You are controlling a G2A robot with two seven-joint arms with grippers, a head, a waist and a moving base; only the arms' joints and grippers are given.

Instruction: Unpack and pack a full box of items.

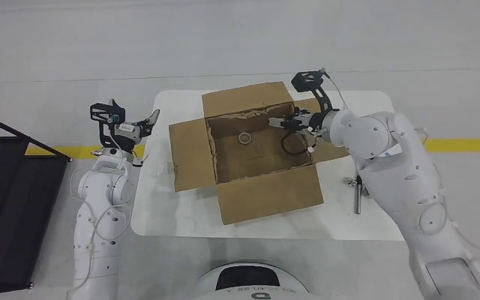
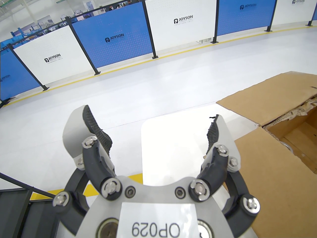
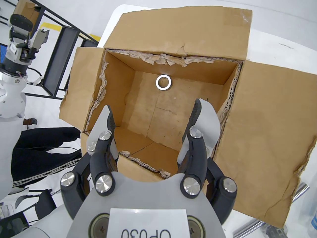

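Note:
An open cardboard box (image 1: 300, 196) (image 3: 260, 115) (image 2: 270, 174) with its flaps spread stands in the middle of the white table (image 1: 172, 214). A small silver ring (image 1: 244, 139) (image 3: 163, 82) lies on the box floor near the far wall. My right gripper (image 1: 279, 123) (image 3: 152, 115) hangs open over the box's right side, above the opening, with nothing between its fingers. My left gripper (image 1: 150, 120) (image 2: 151, 125) is held open and empty beyond the table's left edge, apart from the box.
A metal rod-like tool (image 1: 358, 196) (image 3: 272, 214) lies on the table to the right of the box. A dark rack (image 1: 22, 195) (image 3: 62, 58) stands on the floor at the left. Bare tabletop shows in front of the box and at the left.

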